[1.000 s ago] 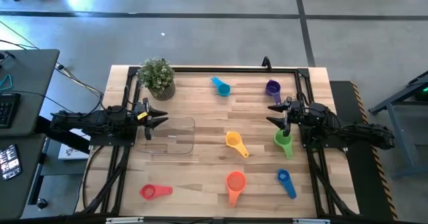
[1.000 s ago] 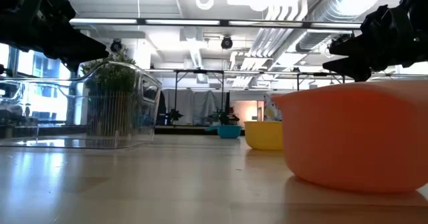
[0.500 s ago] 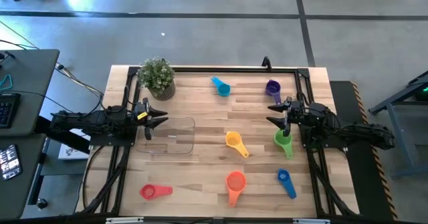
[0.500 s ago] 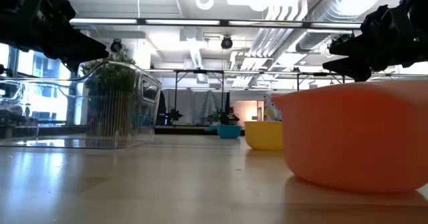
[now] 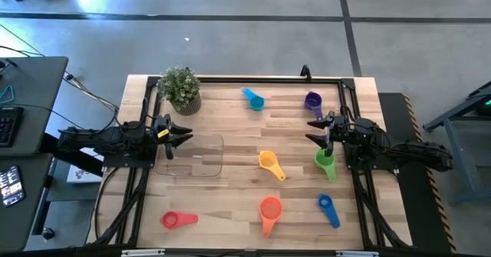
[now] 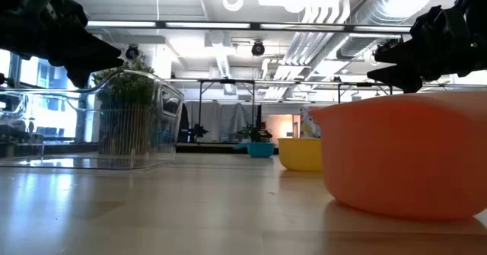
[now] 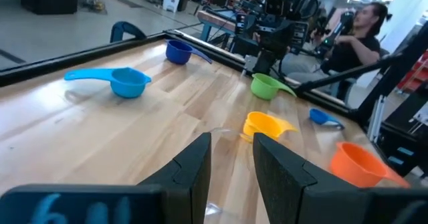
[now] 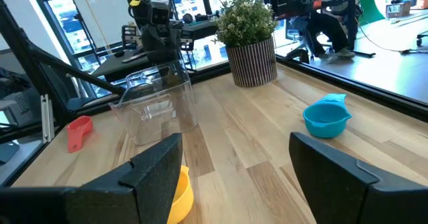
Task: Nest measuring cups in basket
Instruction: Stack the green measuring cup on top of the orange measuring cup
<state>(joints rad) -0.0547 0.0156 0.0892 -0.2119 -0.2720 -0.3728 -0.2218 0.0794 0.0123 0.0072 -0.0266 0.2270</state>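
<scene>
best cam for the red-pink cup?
High view: the red-pink cup lies whole near the table's front-left corner. Right wrist view shows it small, left of the basket. Low and left wrist views don't show it.

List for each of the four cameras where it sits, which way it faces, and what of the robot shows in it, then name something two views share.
High: overhead, straight down; both arms, left gripper, right gripper.
Low: tabletop height, level into the room; orange cup fills the near right.
Left wrist: past narrowly parted fingers toward the right arm.
Right wrist: past wide-open fingers toward the basket and plant.
Shared: both wrist views show the light blue cup.
</scene>
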